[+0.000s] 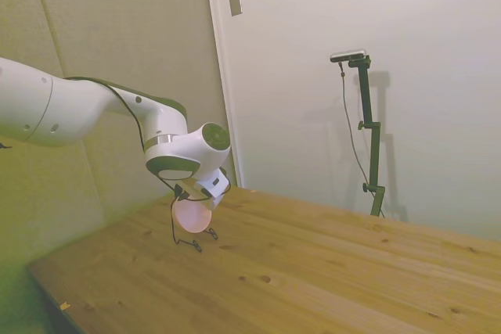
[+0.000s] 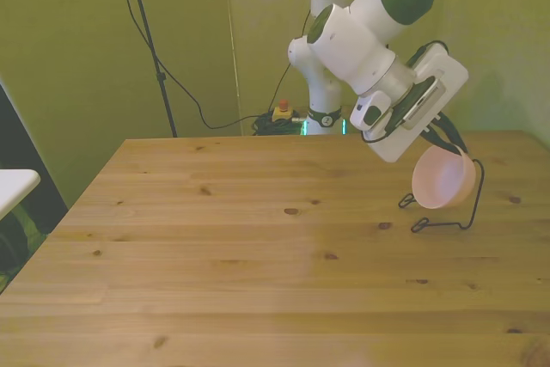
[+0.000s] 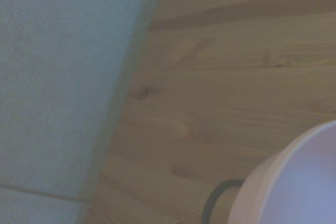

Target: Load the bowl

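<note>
The pale pink bowl stands tilted on its edge, its opening facing the front view's left, just above the table at the front view's right. My gripper comes down onto its upper rim and is shut on it. A thin black wire rack surrounds the bowl's lower part, and its feet rest on the wood. From the side, the bowl hangs under the gripper with the rack's feet below. Up close, the wrist view catches the bowl's rim and a loop of rack wire.
The wooden table stretches wide toward the front view's left. A padded wall panel runs close behind the table's edge near the rack. A white surface juts in off the table at the front view's far left.
</note>
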Robot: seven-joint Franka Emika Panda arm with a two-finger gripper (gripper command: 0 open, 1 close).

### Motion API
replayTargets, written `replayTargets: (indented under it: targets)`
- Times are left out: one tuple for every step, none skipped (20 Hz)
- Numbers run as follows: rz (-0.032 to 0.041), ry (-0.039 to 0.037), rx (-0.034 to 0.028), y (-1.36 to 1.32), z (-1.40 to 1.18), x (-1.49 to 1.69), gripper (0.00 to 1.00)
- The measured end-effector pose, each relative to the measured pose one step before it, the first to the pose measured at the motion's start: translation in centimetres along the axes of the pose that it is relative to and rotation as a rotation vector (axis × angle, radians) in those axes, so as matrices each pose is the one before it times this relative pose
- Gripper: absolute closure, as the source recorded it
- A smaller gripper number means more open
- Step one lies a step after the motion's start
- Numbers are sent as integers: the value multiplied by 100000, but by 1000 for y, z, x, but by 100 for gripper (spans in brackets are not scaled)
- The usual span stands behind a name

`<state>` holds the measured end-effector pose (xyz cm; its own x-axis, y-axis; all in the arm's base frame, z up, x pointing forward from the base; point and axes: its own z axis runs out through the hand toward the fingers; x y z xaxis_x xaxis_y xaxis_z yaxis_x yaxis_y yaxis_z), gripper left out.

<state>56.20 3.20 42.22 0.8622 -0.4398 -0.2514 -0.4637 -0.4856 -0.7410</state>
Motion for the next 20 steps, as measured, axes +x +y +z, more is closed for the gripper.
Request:
replayTargets:
  targets:
    - [1, -148, 1062, 558, 106, -107, 100]
    - [-313, -61, 1011, 453, 67, -142, 100]
    - [-388, -168, 997, 414, 59, -141, 100]
    - [-426, -135, 943, 375, 42, -202, 100]
    - [-265, -59, 847, 331, 22, -191, 100]
    - [-333, 127, 485, 248, -35, -189, 100]
    - [-426, 287, 495, 101, -41, -100, 100]
    - [-360, 305, 342, -15, -82, -74, 100]
    - [-344, 234, 107, -36, -74, -34, 100]
    - [-211, 231, 96, -62, -79, -40, 100]
    - [-183, 387, 63, -68, -83, -2, 100]
    - [-131, 724, -40, -52, -70, 42, 100]
    - [-154, 739, -48, -80, -26, 55, 100]
    - [-222, 536, 96, -156, 10, 41, 100]
    - [-379, 849, 165, -281, 67, 64, 100]
    - [-485, 459, 125, -316, 117, 53, 100]
    - [-452, 454, 109, -327, 224, 98, 100]
    - [-473, 235, 97, -363, 271, 117, 100]
    - [-323, -113, -40, -237, 290, 163, 100]
    - [-241, -72, -132, -213, 380, 222, 100]
